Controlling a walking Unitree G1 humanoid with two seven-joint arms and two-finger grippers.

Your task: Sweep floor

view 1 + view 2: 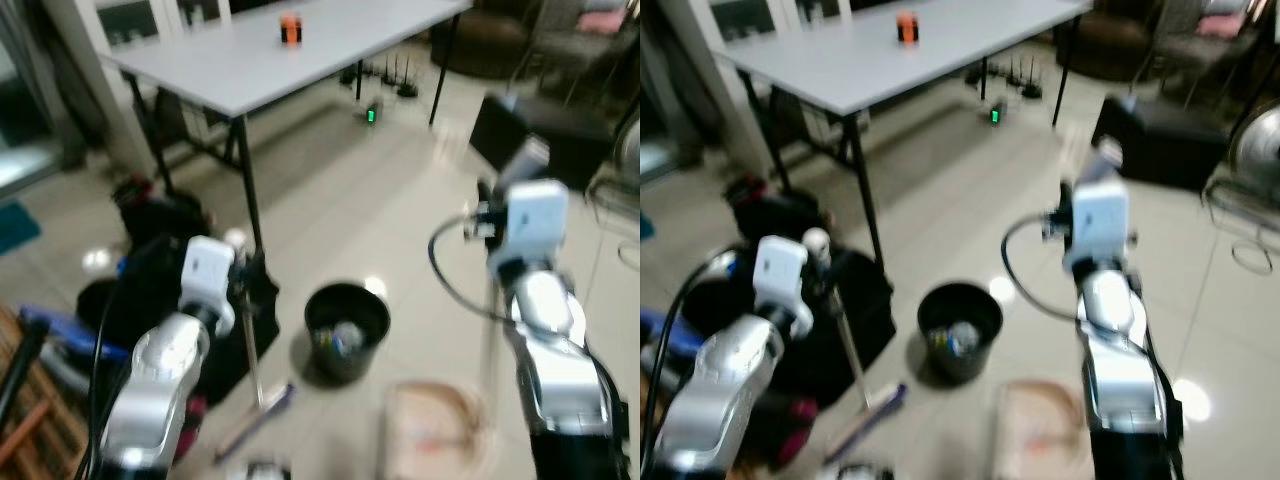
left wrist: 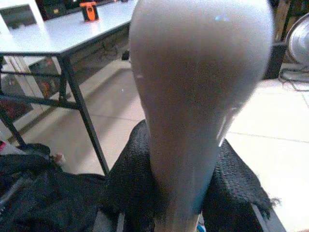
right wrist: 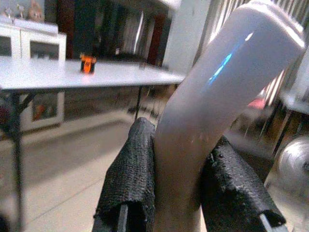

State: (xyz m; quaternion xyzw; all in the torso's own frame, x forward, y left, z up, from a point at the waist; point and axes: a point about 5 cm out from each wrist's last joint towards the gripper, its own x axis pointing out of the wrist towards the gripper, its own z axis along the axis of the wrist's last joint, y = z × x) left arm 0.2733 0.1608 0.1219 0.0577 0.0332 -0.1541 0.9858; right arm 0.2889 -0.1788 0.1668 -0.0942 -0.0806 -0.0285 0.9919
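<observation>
My left gripper [image 1: 238,283] is shut on a thin broom stick [image 1: 252,350], which slopes down to a purple broom head [image 1: 262,412] on the tiled floor. In the left wrist view the stick's pale rounded top [image 2: 198,82] stands between the black fingers [image 2: 130,174]. My right gripper [image 1: 490,215] is raised at the right and shut on a curved white dustpan handle [image 3: 217,92]. Below it a pale dustpan [image 1: 435,428] rests on the floor. The head views are blurred.
A black bin [image 1: 346,322] holding some rubbish stands on the floor between the arms. Black bags [image 1: 160,290] lie at the left beside a grey table [image 1: 300,60] bearing an orange object [image 1: 290,28]. A dark seat [image 1: 540,140] and a fan [image 1: 1250,160] stand at the right.
</observation>
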